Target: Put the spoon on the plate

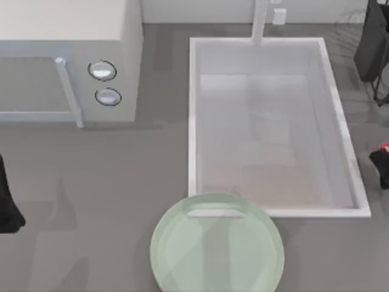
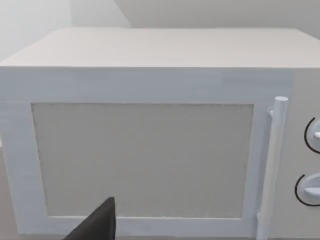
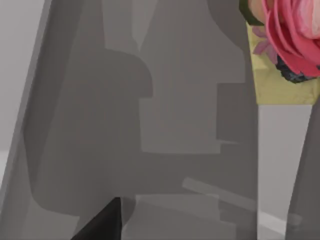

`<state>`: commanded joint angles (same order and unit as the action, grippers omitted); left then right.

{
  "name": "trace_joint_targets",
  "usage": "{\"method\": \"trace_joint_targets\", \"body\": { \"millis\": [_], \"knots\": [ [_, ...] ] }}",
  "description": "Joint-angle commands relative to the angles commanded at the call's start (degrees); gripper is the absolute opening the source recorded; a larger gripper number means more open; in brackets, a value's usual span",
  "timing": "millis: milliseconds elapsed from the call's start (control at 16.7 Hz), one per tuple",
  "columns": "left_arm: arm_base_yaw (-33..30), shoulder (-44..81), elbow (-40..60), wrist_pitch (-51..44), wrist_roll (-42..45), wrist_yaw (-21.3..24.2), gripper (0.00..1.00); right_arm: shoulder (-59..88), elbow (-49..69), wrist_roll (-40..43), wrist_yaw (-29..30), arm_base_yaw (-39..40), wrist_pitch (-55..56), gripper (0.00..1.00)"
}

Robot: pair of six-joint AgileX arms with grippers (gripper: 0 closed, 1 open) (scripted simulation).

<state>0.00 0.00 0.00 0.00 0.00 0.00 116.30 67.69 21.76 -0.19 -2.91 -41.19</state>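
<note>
1. The plate point(image 1: 217, 246) lies on the desk point(image 1: 109, 182) at the near edge, just in front of the sink point(image 1: 193, 121), its far rim touching or all but touching the sink's near wall. It carries nothing yet.
2. The spoon point(image 3: 280, 125) shows close in the right wrist view: a pale handle topped by a pink flower point(image 3: 292, 35), standing close beside the camera. In the top view a speck of red sits against the right pincer point(image 1: 382, 165) at the table's right edge, beyond the sink.
3. From this I judge that the right pincer holds the spoon near its ornament end, but its fingers are not plain to see, so I cannot tell how wide they stand.
4. The left pincer point(image 1: 7, 207) waits at the table's left edge, facing the microwave point(image 2: 150, 145); I cannot tell its opening either.
5. To do the step well, I should carry the spoon leftward and toward the near edge, high enough to pass the sink's corner.
6. I should aim for the plate's middle, not its rim, since the glossy surface may let the spoon slide.
7. Come down low before letting go, so the spoon lies flat instead of bouncing off.
</note>
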Motion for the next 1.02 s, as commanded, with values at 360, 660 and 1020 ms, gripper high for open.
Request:
{"method": "trace_joint_targets", "body": {
  "millis": [360,660,1020],
  "knots": [
    [0.0,0.0,0.0,0.0,0.0,0.0,1.0,0.0,0.0,0.0,0.0,0.0,0.0,0.0],
    [0.0,0.0,0.0,0.0,0.0,0.0,1.0,-4.8,4.5,0.1,-0.6,0.0,-6.3,0.0],
    [0.0,0.0,0.0,0.0,0.0,0.0,1.0,-9.1,13.0,0.2,-0.6,-0.1,-21.7,0.0]
  ]
}}
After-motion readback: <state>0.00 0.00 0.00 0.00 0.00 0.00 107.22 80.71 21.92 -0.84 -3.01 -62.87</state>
